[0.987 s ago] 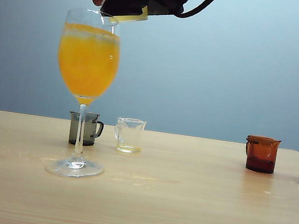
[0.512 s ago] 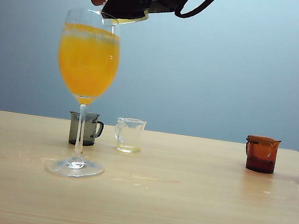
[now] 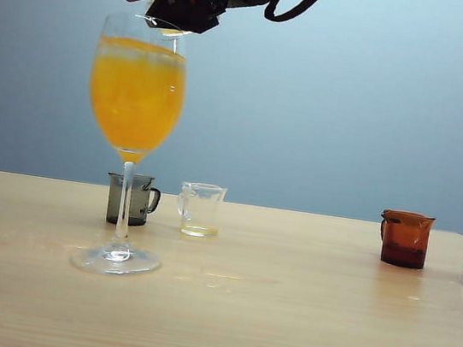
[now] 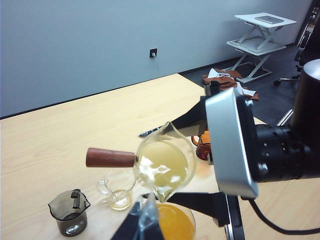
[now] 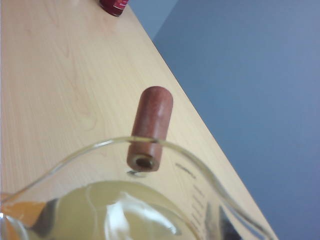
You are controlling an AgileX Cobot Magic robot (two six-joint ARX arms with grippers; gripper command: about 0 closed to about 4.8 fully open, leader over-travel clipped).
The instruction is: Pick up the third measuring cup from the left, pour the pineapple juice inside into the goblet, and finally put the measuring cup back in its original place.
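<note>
Measuring cup point(image 4: 165, 167) (clear glass, wooden handle) tilted over goblet point(image 3: 137, 91), clamped in right gripper point(image 4: 172, 162) jaws; left gripper unseen in the exterior view.

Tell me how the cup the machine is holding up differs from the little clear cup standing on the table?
The third measuring cup, clamped in the right gripper, is tipped over the goblet; the clear handled cup stands upright on the table. The held cup has a reddish-brown stick handle, the standing one a clear loop. The held cup carries more pale yellow liquid; the other shows only a trace at its bottom. Both are clear glass. The left gripper is out of the exterior view.
</note>
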